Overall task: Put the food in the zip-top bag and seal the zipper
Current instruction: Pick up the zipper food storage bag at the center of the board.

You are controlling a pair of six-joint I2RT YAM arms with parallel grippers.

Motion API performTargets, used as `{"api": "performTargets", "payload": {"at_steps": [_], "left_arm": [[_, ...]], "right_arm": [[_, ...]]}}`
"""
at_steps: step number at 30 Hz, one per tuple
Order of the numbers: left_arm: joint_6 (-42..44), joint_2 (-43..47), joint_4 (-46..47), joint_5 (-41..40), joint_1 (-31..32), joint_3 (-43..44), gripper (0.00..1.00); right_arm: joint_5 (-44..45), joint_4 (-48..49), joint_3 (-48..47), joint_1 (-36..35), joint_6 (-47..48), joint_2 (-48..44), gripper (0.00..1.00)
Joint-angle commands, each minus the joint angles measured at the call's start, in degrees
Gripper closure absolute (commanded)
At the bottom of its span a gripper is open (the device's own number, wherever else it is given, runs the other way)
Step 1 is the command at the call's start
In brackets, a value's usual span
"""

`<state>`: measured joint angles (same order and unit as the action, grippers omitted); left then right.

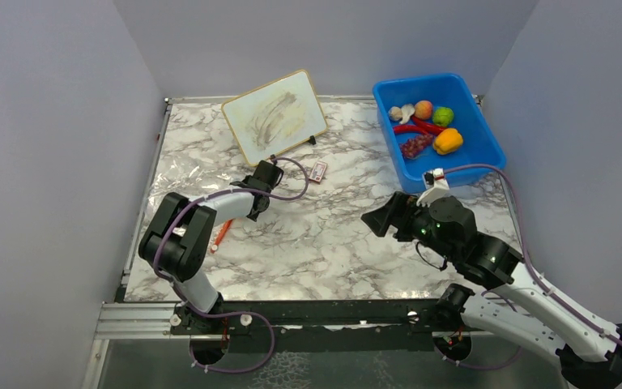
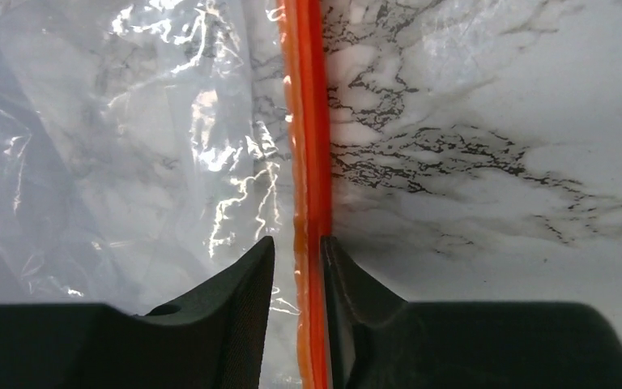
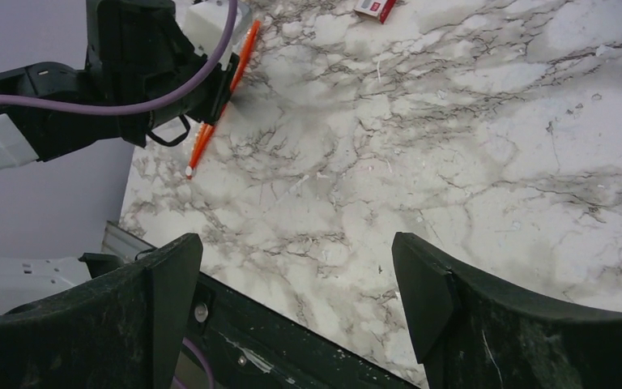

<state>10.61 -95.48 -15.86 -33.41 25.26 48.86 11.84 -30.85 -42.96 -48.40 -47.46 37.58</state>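
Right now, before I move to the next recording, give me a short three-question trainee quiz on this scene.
1. Short answer: which part of the zip-top bag runs between the fingers of the left end effector?
2. True or false: the right end effector is shut.
3. Pick one: the food lies A) in the blue bin, B) in the zip-top bag, C) between the right end effector's fingers.
Key: 1. The zipper. 2. False; it is wide open and empty. 3. A.
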Motion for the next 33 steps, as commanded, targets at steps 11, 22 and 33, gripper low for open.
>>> {"api": "performTargets", "payload": {"at_steps": [11, 22, 33], "left_arm": [[-7.7, 17.8, -10.1, 13.3, 1.3, -0.1, 1.00], [-17.1, 32.8, -12.1, 33.6, 1.3, 2.0, 1.00], [-34.6, 36.5, -12.3, 52.2, 1.3, 6.3, 1.00]], "right_arm": [[3.4, -5.5, -4.2, -0.4, -1.9, -3.8, 0.14], [1.6, -3.5, -5.1, -0.4, -3.1, -2.5, 0.15], [-10.9, 10.6, -7.0, -0.4, 1.0, 12.6, 0.26]]}}
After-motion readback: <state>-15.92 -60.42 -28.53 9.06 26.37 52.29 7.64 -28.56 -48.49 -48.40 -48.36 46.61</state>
